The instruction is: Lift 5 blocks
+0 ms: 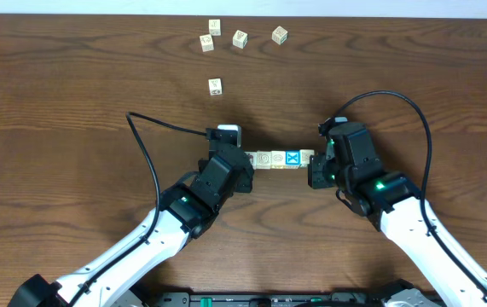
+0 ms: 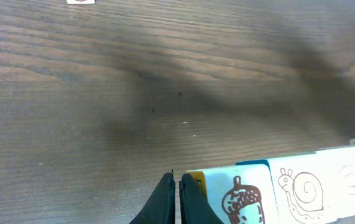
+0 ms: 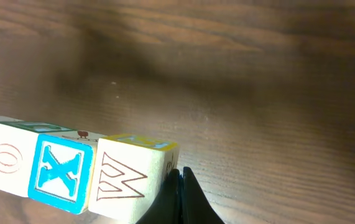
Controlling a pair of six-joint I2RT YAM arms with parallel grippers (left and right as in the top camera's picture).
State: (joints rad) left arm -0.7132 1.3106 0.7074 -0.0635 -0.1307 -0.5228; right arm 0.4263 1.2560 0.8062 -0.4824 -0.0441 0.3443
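Over the wooden tabletop [image 1: 72,85] the blocks [image 1: 279,159] make one row between my left jaws and right jaws. Both pairs are closed and press its ends, I think to lift it whole. Spare cubes [image 1: 240,38] lie far beyond.

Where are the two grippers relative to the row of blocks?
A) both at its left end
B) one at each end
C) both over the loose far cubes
B: the left gripper sits shut at the acorn end of the row of blocks, the right gripper at the W end.
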